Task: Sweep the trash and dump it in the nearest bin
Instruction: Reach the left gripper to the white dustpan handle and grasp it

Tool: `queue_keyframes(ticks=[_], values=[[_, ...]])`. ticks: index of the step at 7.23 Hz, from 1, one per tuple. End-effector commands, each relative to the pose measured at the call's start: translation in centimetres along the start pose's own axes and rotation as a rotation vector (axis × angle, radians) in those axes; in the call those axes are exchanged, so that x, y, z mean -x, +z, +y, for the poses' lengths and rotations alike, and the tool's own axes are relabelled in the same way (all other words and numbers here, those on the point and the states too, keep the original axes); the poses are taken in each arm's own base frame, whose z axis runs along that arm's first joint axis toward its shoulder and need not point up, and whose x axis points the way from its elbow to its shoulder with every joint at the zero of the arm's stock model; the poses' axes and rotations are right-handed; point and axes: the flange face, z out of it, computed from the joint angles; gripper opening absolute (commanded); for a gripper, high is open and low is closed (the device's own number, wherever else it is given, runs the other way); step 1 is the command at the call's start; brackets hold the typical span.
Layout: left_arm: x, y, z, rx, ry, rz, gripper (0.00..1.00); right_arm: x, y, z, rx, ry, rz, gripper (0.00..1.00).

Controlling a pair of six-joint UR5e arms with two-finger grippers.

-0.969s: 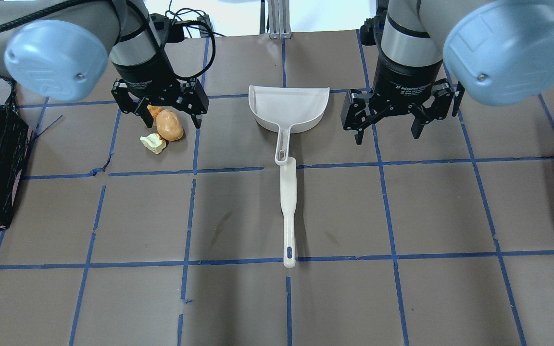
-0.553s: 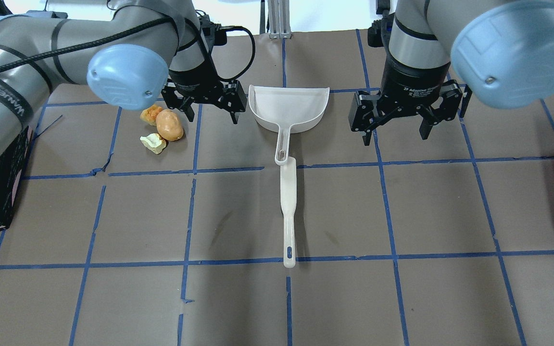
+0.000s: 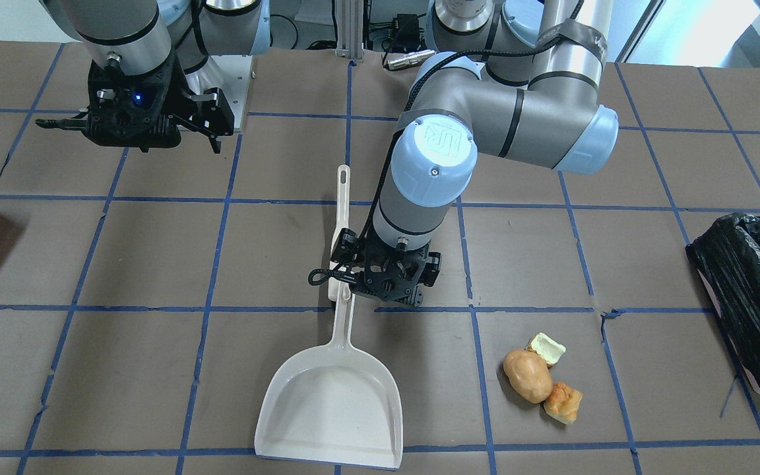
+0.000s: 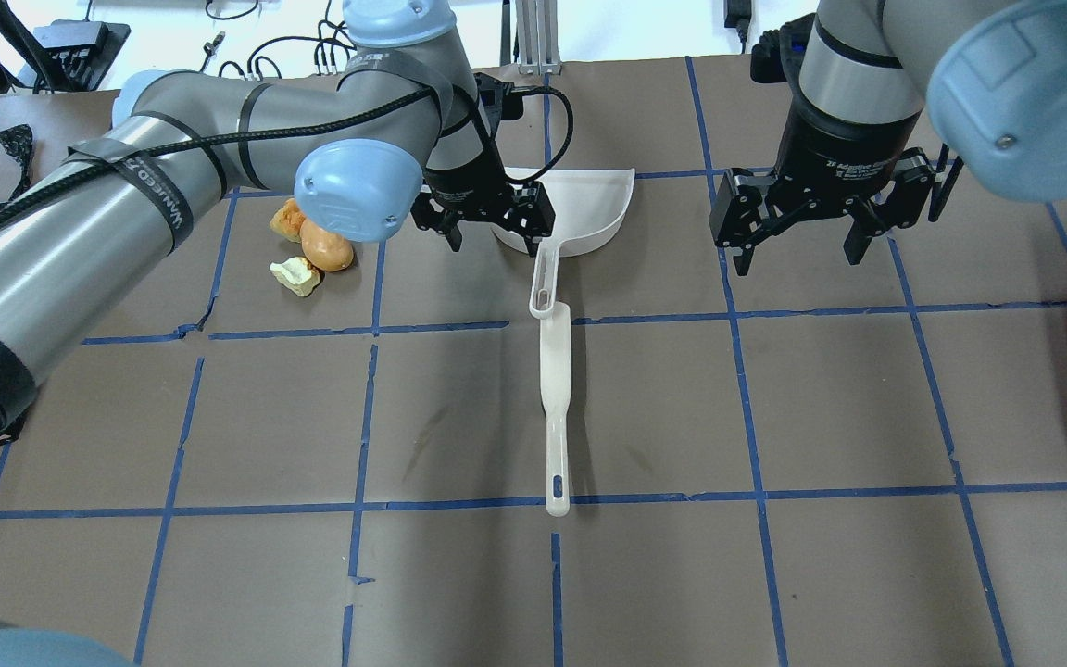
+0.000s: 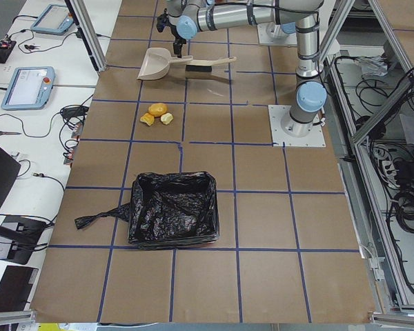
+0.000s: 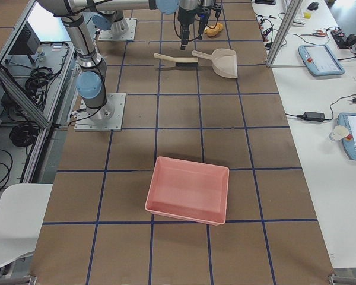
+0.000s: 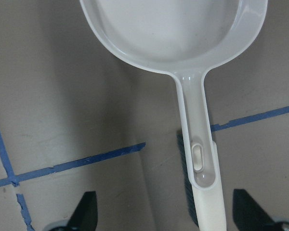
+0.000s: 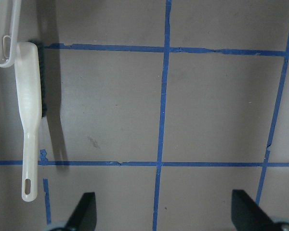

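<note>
**Supervisor:** What is being obscured?

**Inspector:** In the overhead view the left arm [image 4: 172, 185] is covering most of the bin [image 5: 171, 217], and its blue elbow cap is overlapping the potato-shaped lump [image 3: 526, 376] and the bread-like chunk [image 3: 563, 401]. The front view is cutting the bin off at its edge. The left wrist view is cropping the mouth of the dustpan [image 4: 589, 208], and the dustpan's handle is hiding part of the head of the brush [image 4: 555, 398].

**Supervisor:** Jaws, and the trash relative to them?

**Inspector:** The left gripper [image 4: 493, 236] is hanging over the dustpan's handle with its jaws spread and grasping nothing. The handle is lying between them, off to one side. The right gripper [image 4: 797, 259] is hovering over bare desk [image 4: 830, 417] beyond the dustpan, jaws likewise released, with the brush lying outside them. The lump, the chunk and the yellow-green scrap [image 3: 546, 348] are lying bunched together on the desk. They are sitting outside both pairs of jaws, between the dustpan and the bin, near the former and well apart from the latter.

**Supervisor:** Containers?

**Inspector:** The bin is showing only its crinkled black liner inside. The pink box [image 6: 188, 190] and the dustpan are showing only their own floors.
</note>
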Motion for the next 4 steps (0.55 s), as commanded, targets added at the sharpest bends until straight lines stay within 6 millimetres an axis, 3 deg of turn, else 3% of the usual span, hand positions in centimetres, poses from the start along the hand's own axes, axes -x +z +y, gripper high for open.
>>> queue_keyframes(ticks=[1, 3, 4], values=[[-1.7, 3.0, -0.5, 0.017, 0.024, -0.005, 1.00, -0.2, -0.1, 0.0, -0.006, 0.003, -0.002, 1.00], [-4.8, 6.1, -0.5, 0.003, 0.049, -0.012, 1.00, -0.2, -0.2, -0.1, -0.016, 0.005, -0.004, 1.00], [-4.6, 6.8, 0.0, 0.017, 0.046, -0.030, 1.00, -0.1, -0.2, -0.1, -0.016, 0.003, -0.004, 1.00]])
